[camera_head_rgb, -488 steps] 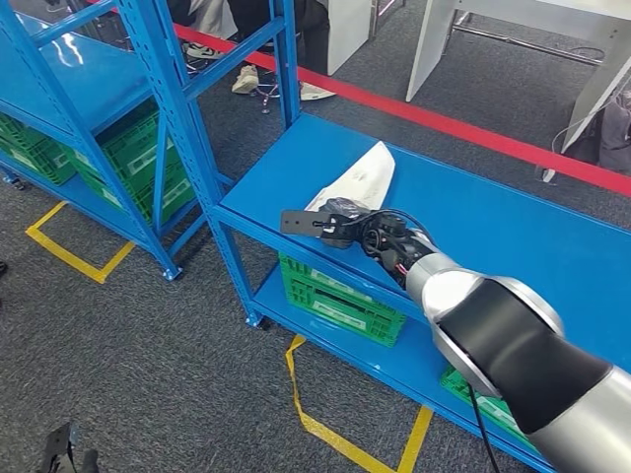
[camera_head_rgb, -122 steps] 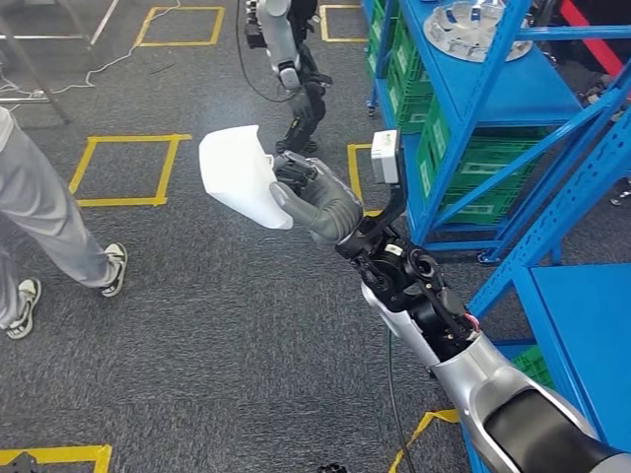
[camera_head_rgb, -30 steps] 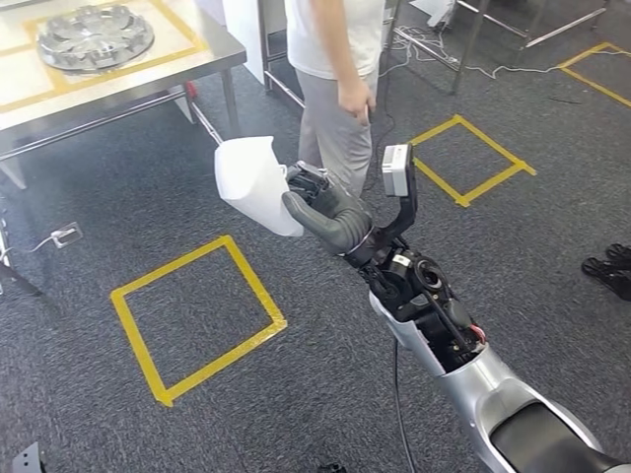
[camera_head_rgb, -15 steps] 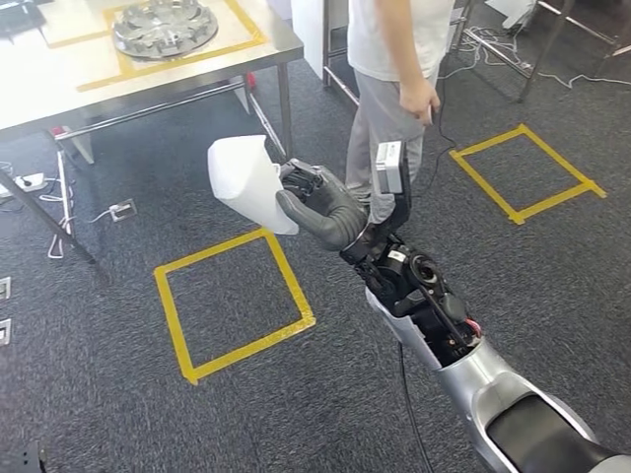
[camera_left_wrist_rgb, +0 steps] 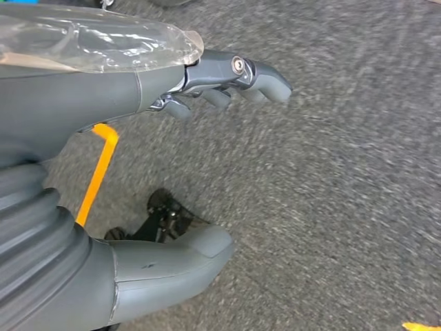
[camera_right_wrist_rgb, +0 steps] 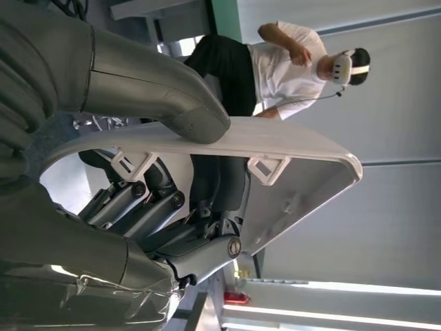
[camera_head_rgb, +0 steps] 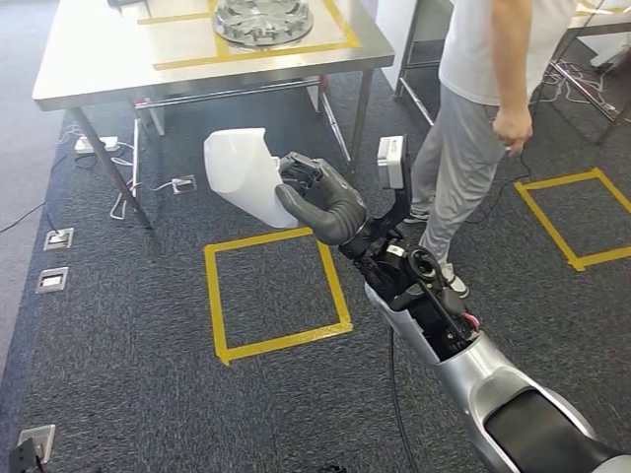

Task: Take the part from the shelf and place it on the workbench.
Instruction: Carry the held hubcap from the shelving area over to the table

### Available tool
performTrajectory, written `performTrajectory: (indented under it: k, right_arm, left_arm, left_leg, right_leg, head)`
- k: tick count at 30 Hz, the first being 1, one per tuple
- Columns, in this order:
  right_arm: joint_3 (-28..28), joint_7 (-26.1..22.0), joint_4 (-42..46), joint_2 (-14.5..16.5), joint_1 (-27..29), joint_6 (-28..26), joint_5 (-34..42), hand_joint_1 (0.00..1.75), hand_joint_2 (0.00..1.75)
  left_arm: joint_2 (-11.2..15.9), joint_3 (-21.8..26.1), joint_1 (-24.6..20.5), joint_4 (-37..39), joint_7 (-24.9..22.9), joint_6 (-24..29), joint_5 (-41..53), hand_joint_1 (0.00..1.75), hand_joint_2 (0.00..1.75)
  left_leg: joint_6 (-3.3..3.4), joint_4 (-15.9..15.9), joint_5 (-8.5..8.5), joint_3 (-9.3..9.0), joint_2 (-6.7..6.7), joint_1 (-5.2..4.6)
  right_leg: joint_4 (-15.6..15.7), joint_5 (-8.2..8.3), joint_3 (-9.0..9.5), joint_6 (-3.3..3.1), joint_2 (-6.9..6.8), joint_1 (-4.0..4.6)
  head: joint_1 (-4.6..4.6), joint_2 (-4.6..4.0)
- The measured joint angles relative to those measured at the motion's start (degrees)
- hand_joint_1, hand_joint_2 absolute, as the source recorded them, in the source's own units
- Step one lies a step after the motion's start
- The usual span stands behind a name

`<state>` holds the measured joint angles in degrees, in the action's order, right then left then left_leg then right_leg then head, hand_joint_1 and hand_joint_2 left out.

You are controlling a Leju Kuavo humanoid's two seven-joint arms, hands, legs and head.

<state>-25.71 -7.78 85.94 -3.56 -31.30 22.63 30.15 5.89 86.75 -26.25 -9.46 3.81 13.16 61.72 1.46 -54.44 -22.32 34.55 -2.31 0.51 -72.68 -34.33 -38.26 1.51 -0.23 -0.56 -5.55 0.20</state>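
A: The right hand (camera_head_rgb: 321, 200) is out ahead of the robot, near the middle of the head view, with its thumb over the top and its dark fingers under a white part (camera_head_rgb: 242, 175). It grips that part at the near end.

B: And in the wrist view?

A: Same grip, seen close. The thick grey thumb (camera_right_wrist_rgb: 156, 89) presses on the outer face of the white part (camera_right_wrist_rgb: 291, 162), and the darker fingers (camera_right_wrist_rgb: 156, 207) curl against the ribbed inner side (two small square clips stand out there).

B: Where does the part sit relative to the workbench?

A: It is held in the air above the grey carpet, off the hand toward ten o'clock. The workbench (camera_head_rgb: 89, 69) lies further out, at about eleven to twelve o'clock, and the part is not touching it. A round metal disc (camera_head_rgb: 260, 18) lies on the bench inside a yellow taped outline.

B: Anything on the floor?

A: A yellow taped square (camera_head_rgb: 277, 294) is on the carpet below the hand, at about seven o'clock from it. A person (camera_head_rgb: 483, 118) in a white shirt and grey trousers stands at about two o'clock, just beyond the forearm.

B: And the left hand?

A: The left hand (camera_left_wrist_rgb: 171, 158) hangs over the carpet, fingers apart and fairly straight, thumb away from them, holding nothing.
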Motion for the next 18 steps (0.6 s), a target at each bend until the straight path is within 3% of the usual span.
performTrajectory:
  k: [1,3,5,8,10,11,13,15,16,18]
  right_arm:
    - [0.0,0.0,-0.2,0.0,0.0,0.0,-0.2,1.75,1.75]
    - [-0.1,0.0,-0.6,0.0,-0.3,0.0,-0.9,1.75,1.75]
    - [-0.2,0.0,-0.9,0.1,-0.7,-0.3,-1.5,1.75,1.75]
    - [-0.4,0.0,-1.4,0.6,-1.1,-0.6,-2.1,1.75,1.75]
    - [-0.5,0.1,-1.7,0.8,-1.2,-0.7,-2.2,1.75,1.75]
    - [-0.5,0.1,-1.8,0.9,-1.3,-0.7,-2.3,1.75,1.75]
    - [-0.6,0.3,-2.1,1.0,-1.4,-0.7,-2.2,1.75,1.75]
    - [-0.6,0.4,-2.4,1.0,-1.4,-0.6,-2.2,1.75,1.75]
    - [-0.7,0.5,-2.5,1.0,-1.4,-0.6,-2.1,1.75,1.75]
    - [-0.7,0.5,-2.7,1.0,-1.4,-0.6,-2.1,1.75,1.75]
  left_arm:
    - [0.0,0.0,0.1,0.0,-0.1,-0.1,-0.1,0.00,1.75]
    - [-0.1,0.0,0.2,0.0,-0.3,-0.5,-0.4,0.00,1.75]
    - [0.0,0.0,0.2,0.0,-0.5,-0.8,-0.7,0.00,1.75]
    - [0.3,0.0,0.4,0.0,-0.7,-1.3,-1.2,0.00,1.75]
    - [0.5,0.0,0.7,0.0,-0.7,-1.7,-1.4,0.00,1.75]
    - [0.6,0.0,0.8,0.0,-0.7,-1.8,-1.5,0.00,1.75]
    - [0.8,0.0,0.8,0.0,-0.6,-1.9,-1.7,0.00,1.75]
    - [0.8,0.0,1.0,0.0,-0.6,-2.0,-1.8,0.00,1.75]
    - [0.7,0.0,1.1,0.0,-0.6,-2.0,-1.9,0.00,1.75]
    - [0.9,0.0,1.2,0.0,-0.6,-2.0,-1.9,0.00,1.75]
  left_leg:
    - [-0.01,0.0,-0.01,-0.05,-0.67,-0.03]
    - [-0.10,-0.1,-0.09,-0.23,-1.80,-0.05]
    - [-0.42,-0.3,-0.12,-0.12,-2.53,-0.21]
    - [-1.27,-0.2,0.18,0.40,-3.06,-0.24]
    - [-1.86,-1.3,-0.61,0.93,-1.94,-0.28]
    - [-2.18,-3.6,-1.83,1.97,-0.90,-0.29]
    - [-2.72,-11.2,-5.27,5.81,1.05,-0.11]
    - [-3.07,-17.2,-6.85,9.21,1.64,0.20]
    - [-3.16,-17.0,-6.03,9.36,1.79,0.34]
    - [-3.20,-10.1,-2.07,6.07,2.15,0.54]
  right_leg:
    - [0.9,1.30,0.14,-0.17,0.08,0.01]
    - [8.2,5.94,2.89,-0.77,0.50,0.05]
    - [15.2,8.69,5.74,-1.29,1.33,0.10]
    - [17.6,8.75,7.02,-1.63,1.66,0.13]
    - [18.1,9.07,7.35,-2.12,1.34,-0.07]
    - [18.4,9.22,7.54,-2.38,1.17,-0.25]
    - [18.6,9.26,7.70,-2.67,0.81,-0.32]
    - [18.6,9.15,7.77,-2.69,0.39,-0.37]
    - [18.6,9.05,7.86,-2.61,0.19,-0.41]
    - [18.6,8.72,8.23,-2.26,-0.13,-0.50]
  head:
    - [-0.05,0.00]
    - [-0.34,0.00]
    - [-0.42,0.00]
    - [-0.09,0.00]
    - [0.15,0.00]
    - [0.38,0.00]
    - [0.88,0.00]
    - [1.08,0.00]
    - [1.13,0.00]
    - [1.20,0.00]
